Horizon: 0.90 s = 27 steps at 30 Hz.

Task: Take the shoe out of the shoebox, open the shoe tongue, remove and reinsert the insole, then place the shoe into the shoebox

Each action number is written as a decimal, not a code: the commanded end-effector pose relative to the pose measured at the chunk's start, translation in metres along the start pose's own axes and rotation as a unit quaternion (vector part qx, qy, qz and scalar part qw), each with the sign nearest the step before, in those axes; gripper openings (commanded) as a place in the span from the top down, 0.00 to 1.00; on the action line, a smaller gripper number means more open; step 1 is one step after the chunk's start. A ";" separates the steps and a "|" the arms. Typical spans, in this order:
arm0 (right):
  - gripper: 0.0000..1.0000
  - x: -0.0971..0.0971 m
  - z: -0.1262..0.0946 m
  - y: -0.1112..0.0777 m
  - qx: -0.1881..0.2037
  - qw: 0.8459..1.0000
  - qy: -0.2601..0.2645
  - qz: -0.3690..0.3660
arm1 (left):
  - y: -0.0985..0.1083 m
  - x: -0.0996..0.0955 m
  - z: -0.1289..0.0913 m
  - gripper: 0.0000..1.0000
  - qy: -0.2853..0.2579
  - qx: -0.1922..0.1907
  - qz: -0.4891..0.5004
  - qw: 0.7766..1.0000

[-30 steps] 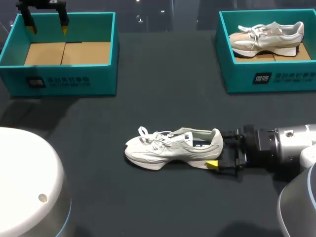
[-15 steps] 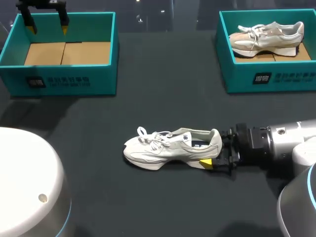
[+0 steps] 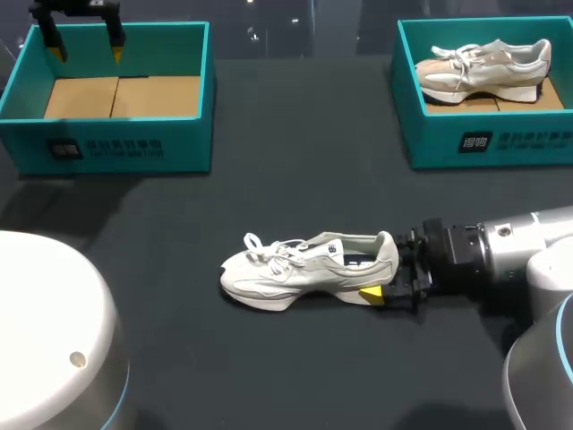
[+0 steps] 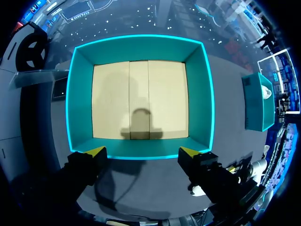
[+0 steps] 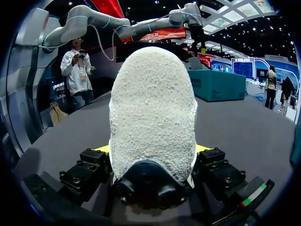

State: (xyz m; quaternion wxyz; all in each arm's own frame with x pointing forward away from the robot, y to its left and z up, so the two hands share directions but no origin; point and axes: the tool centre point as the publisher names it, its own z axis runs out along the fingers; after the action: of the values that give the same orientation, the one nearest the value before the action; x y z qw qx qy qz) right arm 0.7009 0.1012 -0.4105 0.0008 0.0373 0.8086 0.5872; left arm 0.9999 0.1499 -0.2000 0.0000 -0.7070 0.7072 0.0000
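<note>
Left gripper (image 3: pixel 82 47) poised above the left shoebox (image 3: pixel 107 139), fingers apart, white shoe (image 3: pixel 304 273) upright on the dark table (image 3: pixel 295 161) at centre, toe pointing left, right gripper (image 3: pixel 394 278) apparently clamped on its heel, second shoe (image 3: pixel 483 64) resting inside the right shoebox (image 3: pixel 483 143)

I saw white print on the left box (image 3: pixel 106 148) and the right box (image 3: pixel 515 141), too small to read.

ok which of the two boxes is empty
The left box, below the left end effector: only its bare cardboard floor shows. The right box holds a shoe.
</note>
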 end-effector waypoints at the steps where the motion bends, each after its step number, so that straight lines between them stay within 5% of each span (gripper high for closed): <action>1: 1.00 -0.001 0.004 -0.001 0.000 1.000 0.004 0.000 | 0.000 0.000 0.000 0.00 0.000 0.000 0.000 1.000; 17: 1.00 -0.001 0.004 -0.001 0.000 1.000 0.004 0.000 | 0.002 0.006 -0.002 0.00 -0.007 -0.009 -0.020 1.000; 27: 1.00 -0.001 0.004 -0.001 0.000 1.000 0.004 0.000 | 0.072 0.067 -0.024 0.00 0.013 0.016 -0.058 0.998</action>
State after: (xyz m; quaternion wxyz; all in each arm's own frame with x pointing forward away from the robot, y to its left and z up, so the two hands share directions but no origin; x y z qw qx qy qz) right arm 0.7020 0.1014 -0.4113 -0.0030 0.0344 0.8077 0.5885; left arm 0.9621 0.0958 -0.1814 -0.0247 -0.7472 0.6642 -0.0072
